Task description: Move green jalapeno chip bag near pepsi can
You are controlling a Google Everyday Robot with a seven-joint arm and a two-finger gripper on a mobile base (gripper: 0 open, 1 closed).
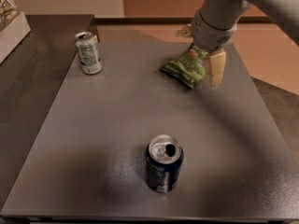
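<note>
The green jalapeno chip bag [183, 68] lies crinkled at the far right of the grey table [112, 120]. The pepsi can [163, 166], dark blue with an opened silver top, stands upright near the front middle, well apart from the bag. My gripper [201, 51] comes down from the top right over the bag's far right end and is open. One pale finger [216, 70] stands just right of the bag. The other finger shows only as a pale tip behind the wrist, at the bag's far side.
A white-and-silver can [88, 53] stands upright at the far left of the table. A white box [13, 28] sits on the dark counter at the top left. The table's right edge borders an orange floor [275, 55].
</note>
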